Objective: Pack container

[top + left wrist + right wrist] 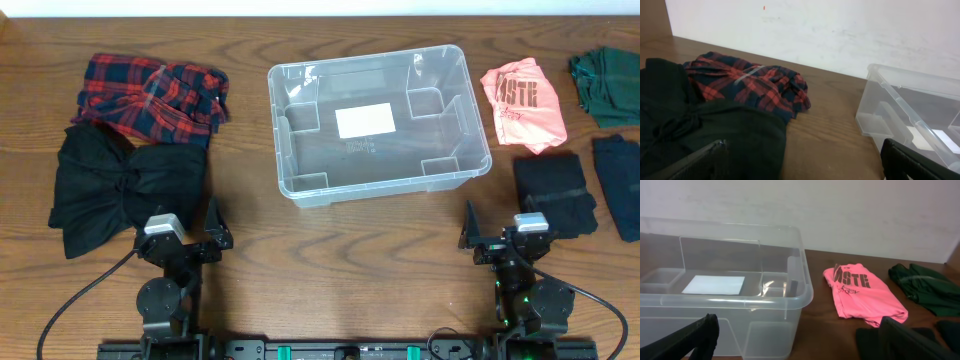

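Black garment (125,190): is lying bunched at the left of the overhead frame, on the wooden table (340,260).
Plaid shirt (150,95): is lying crumpled in the upper left, its lower edge touching the black garment.
Left gripper (188,238): is sitting at lower left just beside the black garment, fingers spread wide and holding nothing.
Container (390,185): is standing upright in the upper centre, open and with nothing in it.
White label (364,120): is showing on the container's base.
Right gripper (497,238): is sitting at lower right, fingers spread wide and holding nothing.
Pink shirt (523,103): is lying folded just right of the container.
Black folded cloth (555,195): is lying below the pink shirt, near the right gripper.
Green garment (608,85): is lying at the upper right edge.
Navy garment (620,185): is lying below it at the right edge.
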